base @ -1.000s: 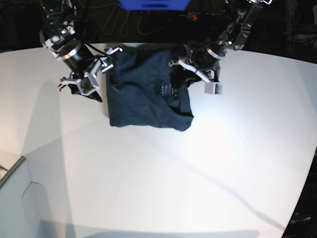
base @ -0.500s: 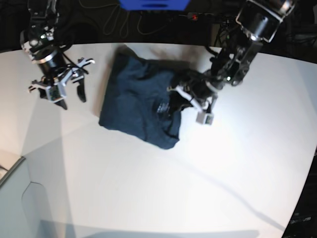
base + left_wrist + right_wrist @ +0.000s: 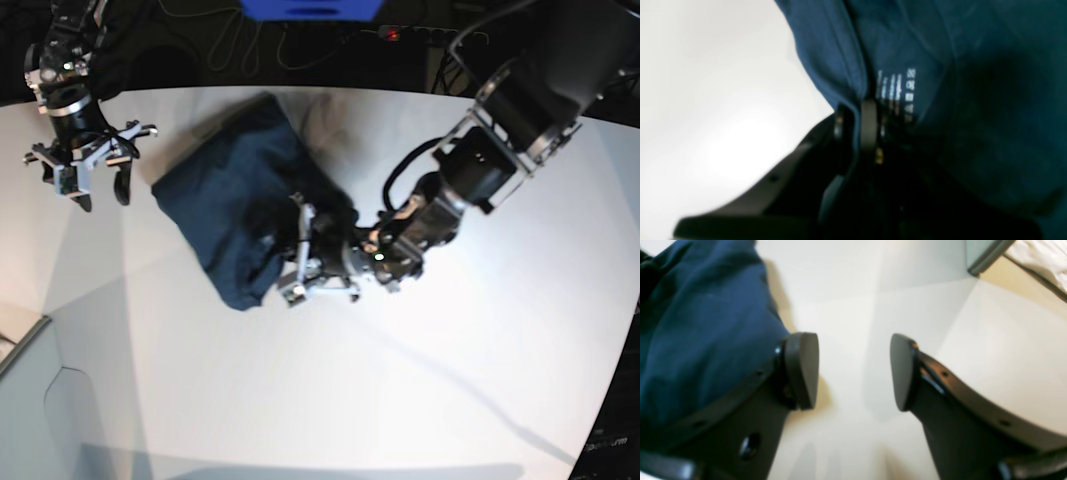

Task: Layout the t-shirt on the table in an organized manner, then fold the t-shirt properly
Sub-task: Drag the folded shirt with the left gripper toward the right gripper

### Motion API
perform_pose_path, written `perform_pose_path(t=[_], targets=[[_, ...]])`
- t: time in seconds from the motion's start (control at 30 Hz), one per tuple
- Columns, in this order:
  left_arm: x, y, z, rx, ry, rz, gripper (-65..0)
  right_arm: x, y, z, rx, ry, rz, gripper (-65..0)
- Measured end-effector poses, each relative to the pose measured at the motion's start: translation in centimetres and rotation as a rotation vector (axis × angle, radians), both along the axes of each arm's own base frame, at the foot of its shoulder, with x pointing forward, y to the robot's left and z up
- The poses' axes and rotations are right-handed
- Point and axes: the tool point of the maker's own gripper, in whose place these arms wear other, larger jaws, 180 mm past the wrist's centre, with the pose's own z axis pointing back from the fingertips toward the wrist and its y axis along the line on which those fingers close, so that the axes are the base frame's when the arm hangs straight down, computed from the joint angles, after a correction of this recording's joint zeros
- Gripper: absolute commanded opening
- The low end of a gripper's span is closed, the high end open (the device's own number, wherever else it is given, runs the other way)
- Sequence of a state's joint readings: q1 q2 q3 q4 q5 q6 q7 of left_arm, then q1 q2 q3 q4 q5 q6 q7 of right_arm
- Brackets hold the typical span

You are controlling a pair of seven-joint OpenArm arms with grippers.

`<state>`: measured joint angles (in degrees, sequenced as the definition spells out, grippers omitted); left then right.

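Note:
The dark navy t-shirt lies bunched in a slanted heap on the white table, left of centre. My left gripper reaches in from the right and is shut on the t-shirt's neck edge. In the left wrist view the fingers pinch the collar fold beside the white printed label. My right gripper hovers at the far left, apart from the t-shirt, open with nothing in it. In the right wrist view the gripper frames bare table, with the t-shirt to its left.
A blue object and cables sit in the dark strip behind the table's curved far edge. A grey lower surface adjoins the front left corner; its grey edge shows in the right wrist view.
The left arm has swung forward and leftward, dragging the t-shirt by its neck; the shirt has shifted left and turned. The right gripper has drawn back to the far left, still open.

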<state>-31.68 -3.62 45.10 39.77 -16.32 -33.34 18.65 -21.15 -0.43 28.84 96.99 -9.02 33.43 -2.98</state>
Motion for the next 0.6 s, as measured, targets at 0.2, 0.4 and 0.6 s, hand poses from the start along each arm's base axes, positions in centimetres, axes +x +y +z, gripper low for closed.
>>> perform_pose_path(t=[0.2,0.4,0.6], targets=[[0.4,-4.6,0.9,0.079,-0.072,-0.149,-64.8,-0.1,-0.2,0.0,-0.002,0.001,-0.007,-31.0],[-0.2,-8.2,1.8,0.008,-0.146,-0.215,-64.6,-0.5,-0.3,-0.2,0.012,0.002,-0.032,-31.0],[0.1,-6.7,1.0,0.045,-0.146,-0.209,-61.9,-0.7,-0.9,-0.1,0.012,0.001,-0.058,-31.0]])
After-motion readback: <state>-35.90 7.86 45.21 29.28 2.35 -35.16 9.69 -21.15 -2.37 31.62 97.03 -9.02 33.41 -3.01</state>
